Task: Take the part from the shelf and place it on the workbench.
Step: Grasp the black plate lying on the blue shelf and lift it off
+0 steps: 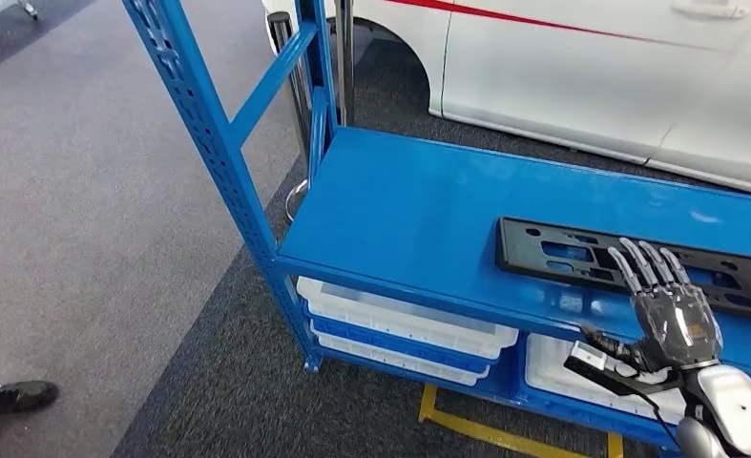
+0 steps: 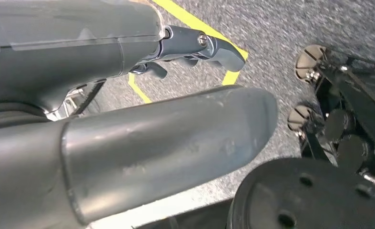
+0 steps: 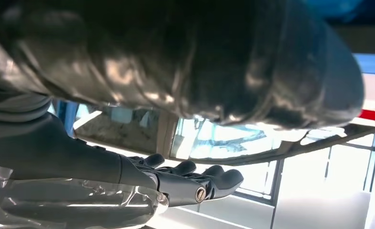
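Right hand (image 1: 675,320), translucent-backed, fingers straight and apart, holding nothing, fingertips over the near edge of the part (image 1: 629,261); part: flat black slotted plastic panel lying on the glossy blue steel shelf (image 1: 419,210); left hand (image 2: 142,143) empty; beyond, white car (image 1: 581,67) with red stripe.

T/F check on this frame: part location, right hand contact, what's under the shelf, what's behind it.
1. The black part lies flat on the blue shelf. True.
2. The right hand has lifted the part clear of the shelf. False: the hand reaches over the part's near edge with fingers extended, and the part lies on the shelf.
3. White bins sit on the level below the part. True.
4. A red forklift stands behind the shelf. False: a white car with a red stripe is there.
5. The left hand holds the part. False: it hangs over grey floor with yellow tape, holding nothing.
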Action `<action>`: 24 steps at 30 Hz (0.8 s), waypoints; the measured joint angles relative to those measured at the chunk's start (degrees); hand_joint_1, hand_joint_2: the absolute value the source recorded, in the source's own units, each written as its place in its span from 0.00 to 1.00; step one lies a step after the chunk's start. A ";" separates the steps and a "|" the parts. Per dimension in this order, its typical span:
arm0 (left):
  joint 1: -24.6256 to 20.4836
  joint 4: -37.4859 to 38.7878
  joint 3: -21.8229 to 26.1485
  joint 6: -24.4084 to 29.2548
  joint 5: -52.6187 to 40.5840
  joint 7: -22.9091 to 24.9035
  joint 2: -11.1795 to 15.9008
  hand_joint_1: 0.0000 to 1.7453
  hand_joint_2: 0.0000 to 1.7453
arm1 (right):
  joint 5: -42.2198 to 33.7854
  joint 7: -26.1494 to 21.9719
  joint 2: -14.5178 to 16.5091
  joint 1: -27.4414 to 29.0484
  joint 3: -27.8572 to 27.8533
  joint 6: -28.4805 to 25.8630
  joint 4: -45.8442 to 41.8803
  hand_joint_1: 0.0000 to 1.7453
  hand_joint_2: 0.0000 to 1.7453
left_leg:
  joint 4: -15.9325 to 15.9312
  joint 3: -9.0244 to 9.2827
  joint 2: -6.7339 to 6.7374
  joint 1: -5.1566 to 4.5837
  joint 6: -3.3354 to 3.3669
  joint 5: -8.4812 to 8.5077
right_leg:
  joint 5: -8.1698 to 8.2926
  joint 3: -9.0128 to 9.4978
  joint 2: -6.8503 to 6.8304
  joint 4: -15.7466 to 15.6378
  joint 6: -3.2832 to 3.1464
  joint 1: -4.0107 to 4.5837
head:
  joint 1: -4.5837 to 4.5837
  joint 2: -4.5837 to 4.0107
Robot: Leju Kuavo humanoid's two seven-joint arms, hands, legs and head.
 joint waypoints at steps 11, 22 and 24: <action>0.27 0.01 0.07 -0.06 0.13 0.10 -0.18 0.00 0.00 | -1.72 -0.76 -0.03 -0.05 1.51 1.59 1.03 0.00 1.00 | -3.64 -2.37 0.01 0.40 0.10 6.17 | -2.45 2.46 -0.04 0.23 0.58 0.35 | -0.01 0.00; 0.37 0.01 0.22 -0.05 -0.04 0.10 -0.39 0.00 0.00 | -2.42 -0.37 0.64 -0.65 2.29 2.09 2.00 0.00 1.00 | -3.82 -2.25 -0.13 0.20 0.69 5.75 | -2.26 3.07 -0.20 -0.84 1.14 0.17 | 0.02 0.00; 0.37 0.01 0.21 -0.09 -0.11 0.10 -0.38 0.00 0.00 | -2.45 -0.24 1.13 -1.00 2.42 2.06 2.34 0.00 1.00 | -3.81 -2.24 -0.12 0.20 0.72 5.77 | -2.23 3.07 -0.20 -0.86 1.23 0.17 | 0.02 0.00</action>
